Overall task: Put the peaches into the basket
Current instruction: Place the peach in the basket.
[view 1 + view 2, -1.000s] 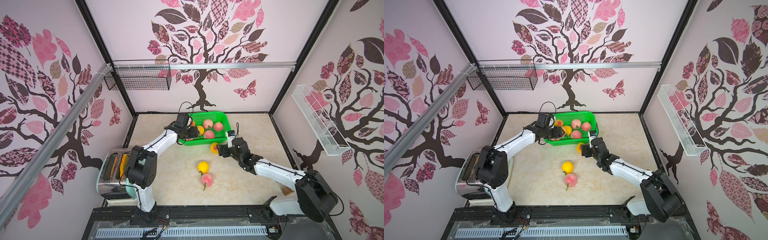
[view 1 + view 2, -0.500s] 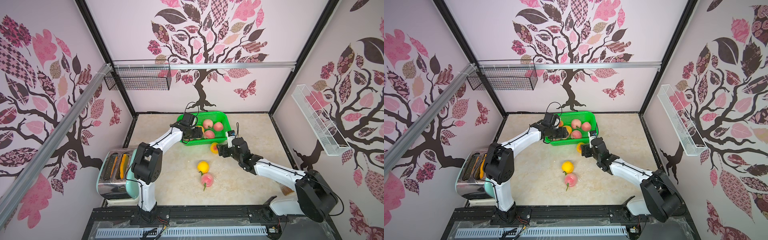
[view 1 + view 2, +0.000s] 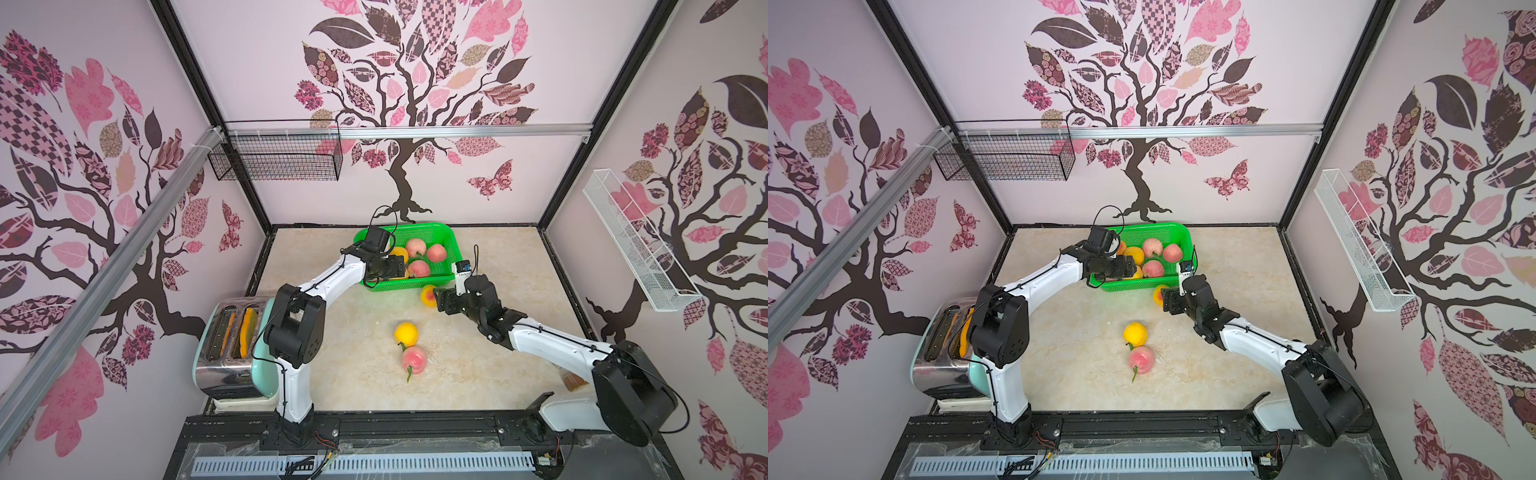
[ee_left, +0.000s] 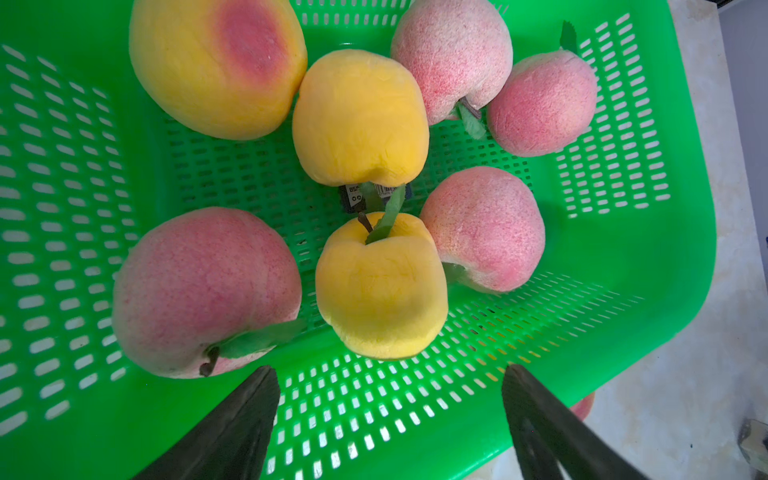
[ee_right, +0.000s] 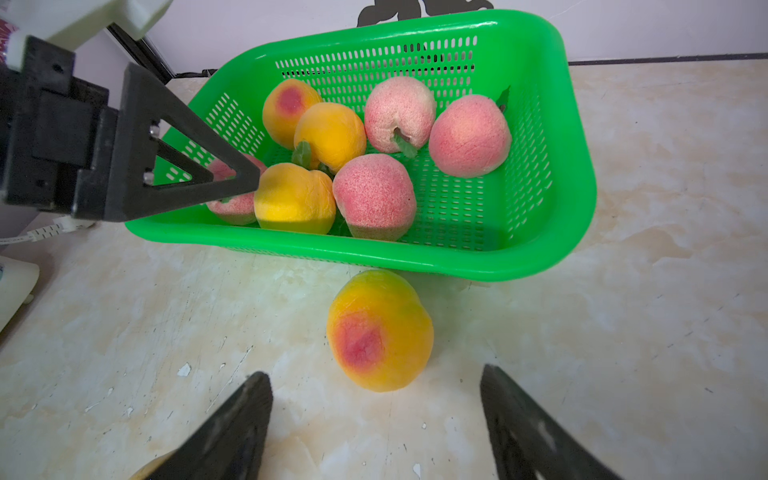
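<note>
The green basket (image 3: pixel 415 226) (image 3: pixel 1154 225) stands at the back of the table with several peaches inside, pink and yellow. My left gripper (image 4: pixel 387 369) (image 3: pixel 399 266) hangs open over the basket's near wall, empty, with a yellow peach (image 4: pixel 380 286) lying free just beyond its fingertips. Outside the basket's front rim (image 5: pixel 415 257) lies a yellow-orange peach with a red spot (image 5: pixel 380 330) (image 3: pixel 428 295). My right gripper (image 5: pixel 372 372) (image 3: pixel 436 300) is open well above the table just to the right of it, apart from it. A yellow peach (image 3: pixel 406 333) and a pink peach (image 3: pixel 414 359) touch mid-table.
A toaster (image 3: pixel 232 345) stands at the table's left front edge beside the left arm's base. A black wire basket (image 3: pixel 276 160) hangs on the back wall and a white wire rack (image 3: pixel 636 241) on the right wall. In the right wrist view the left gripper's finger (image 5: pixel 187 166) reaches over the basket's corner.
My left gripper has come down a little over the basket and its jaws have spread apart; the yellow peach now lies loose in the basket. The right arm has not moved.
</note>
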Controlling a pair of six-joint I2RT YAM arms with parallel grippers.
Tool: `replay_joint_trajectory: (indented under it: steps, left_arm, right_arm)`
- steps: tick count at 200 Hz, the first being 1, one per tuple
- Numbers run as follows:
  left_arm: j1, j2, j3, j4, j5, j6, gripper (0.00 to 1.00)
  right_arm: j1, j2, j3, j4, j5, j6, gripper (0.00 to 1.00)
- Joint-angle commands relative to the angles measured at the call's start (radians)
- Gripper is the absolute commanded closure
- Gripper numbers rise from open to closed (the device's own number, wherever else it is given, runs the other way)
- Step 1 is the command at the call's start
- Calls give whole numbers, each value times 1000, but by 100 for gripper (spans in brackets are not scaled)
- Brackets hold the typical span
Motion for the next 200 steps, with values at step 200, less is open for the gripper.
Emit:
replay_joint_trajectory:
  steps: [200]
  left_arm:
    - [-15, -162, -94, 16, -14, 40, 14]
  right_arm:
    - [5, -7, -1, -8, 16, -1, 19]
